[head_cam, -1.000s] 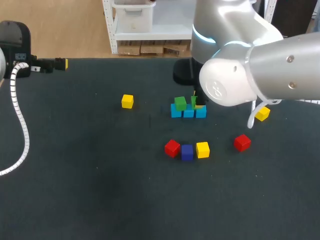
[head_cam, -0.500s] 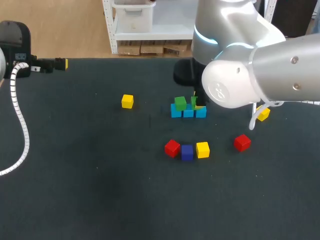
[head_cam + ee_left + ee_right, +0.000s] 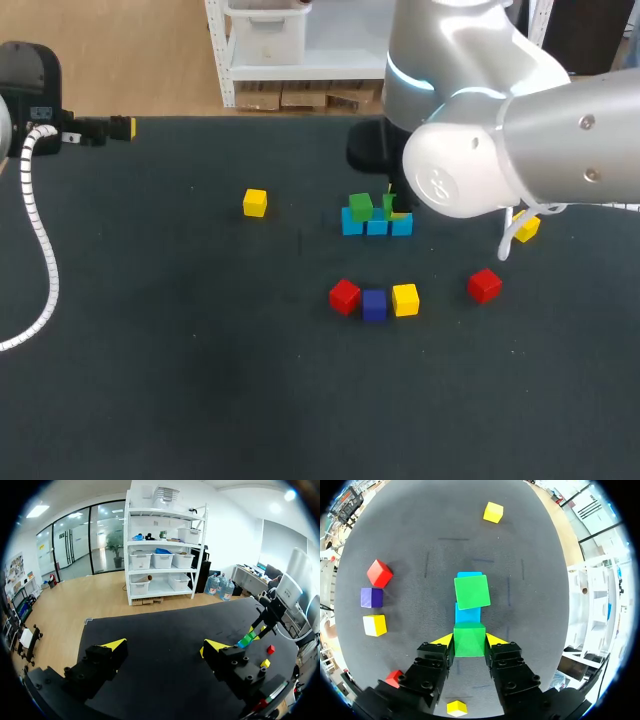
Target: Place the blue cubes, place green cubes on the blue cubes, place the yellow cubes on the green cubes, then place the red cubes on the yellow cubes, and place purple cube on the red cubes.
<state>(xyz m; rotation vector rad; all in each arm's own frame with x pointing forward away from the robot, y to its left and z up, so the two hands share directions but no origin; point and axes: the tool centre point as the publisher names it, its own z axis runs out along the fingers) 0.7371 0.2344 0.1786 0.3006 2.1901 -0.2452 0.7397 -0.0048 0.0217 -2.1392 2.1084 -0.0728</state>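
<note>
Right wrist view: the green cube [image 3: 469, 636] is gripped between the right gripper's [image 3: 469, 641] fingers, above the near end of the blue row [image 3: 468, 613]. A second green cube [image 3: 472, 592] sits on that row. On the dark table [image 3: 180, 350], a red cube [image 3: 344, 296], purple cube [image 3: 374, 304] and yellow cube [image 3: 405, 299] lie side by side. The left gripper [image 3: 165, 646] is spread wide and holds nothing.

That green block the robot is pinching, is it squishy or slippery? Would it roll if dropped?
Probably stiff: the green block shows square edges between the jaws. Likely light, being small and held by two sides only. Flat faces suggest it would sit, not roll, on the blue blocks.
</note>
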